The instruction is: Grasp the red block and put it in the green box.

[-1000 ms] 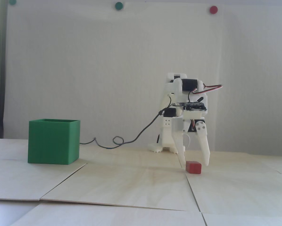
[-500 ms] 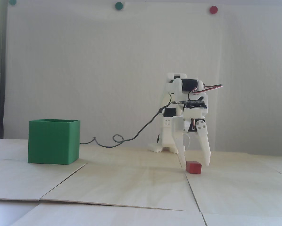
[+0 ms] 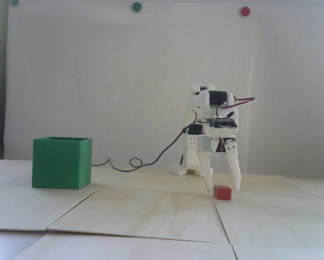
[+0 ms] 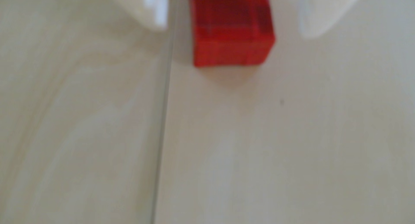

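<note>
The counter (image 3: pixel 151 205) is pale wood laid in panels, and everything here is placed from the red block (image 3: pixel 222 192), which sits flat on it just right of a panel seam in the fixed view. The green box (image 3: pixel 61 163) stands well to the left of the block in that view, open side up, with bare counter between them. The white arm reaches down right behind and over the block, its cable trailing away toward the box.

The fingers (image 3: pixel 224 188) are spread and hold nothing. One fingertip (image 3: pixel 209 187) comes down at the block's left edge, the other (image 3: pixel 237 184) just beyond its right edge, so the block lies between them. In the blurred wrist view the block (image 4: pixel 232 33) shows a gap to the tip on each side (image 4: pixel 155 11), with the gap on the right looking wider. Its wider side runs across the opening, from one finger toward the other.

Judging from this, the block is already bracketed and low enough to take; the next move calls for closing on it, then a lift high enough to clear the box wall on the way left.
</note>
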### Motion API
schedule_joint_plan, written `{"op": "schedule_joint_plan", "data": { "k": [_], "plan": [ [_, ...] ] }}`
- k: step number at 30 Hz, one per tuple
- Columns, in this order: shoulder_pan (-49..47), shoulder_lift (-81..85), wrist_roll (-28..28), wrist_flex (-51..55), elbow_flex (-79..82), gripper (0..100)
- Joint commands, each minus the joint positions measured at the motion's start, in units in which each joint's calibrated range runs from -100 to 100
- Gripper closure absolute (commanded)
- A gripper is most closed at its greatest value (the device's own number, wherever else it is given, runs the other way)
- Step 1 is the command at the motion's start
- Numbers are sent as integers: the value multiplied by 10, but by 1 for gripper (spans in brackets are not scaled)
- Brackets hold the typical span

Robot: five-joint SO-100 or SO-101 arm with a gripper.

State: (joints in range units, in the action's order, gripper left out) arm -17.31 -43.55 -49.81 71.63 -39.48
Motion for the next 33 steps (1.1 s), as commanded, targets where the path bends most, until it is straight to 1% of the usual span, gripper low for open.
{"op": "schedule_joint_plan", "data": {
  "k": [1,12,19,20,21,22,23,24,25,27,30,33],
  "plan": [
    [-11,24,1,5,-6,79],
    [-12,9,0,16,-5,79],
    [-24,-55,0,18,-12,79],
    [-27,-58,0,17,-13,80],
    [-28,-59,0,15,-13,83],
    [-28,-60,0,14,-13,88],
    [-29,-60,1,14,-14,97],
    [-30,-59,1,15,-14,100],
    [-29,-58,1,20,-14,97],
    [-22,-39,9,21,-15,98],
    [9,39,33,23,-19,98],
    [39,162,37,54,-19,98]
  ]
}}
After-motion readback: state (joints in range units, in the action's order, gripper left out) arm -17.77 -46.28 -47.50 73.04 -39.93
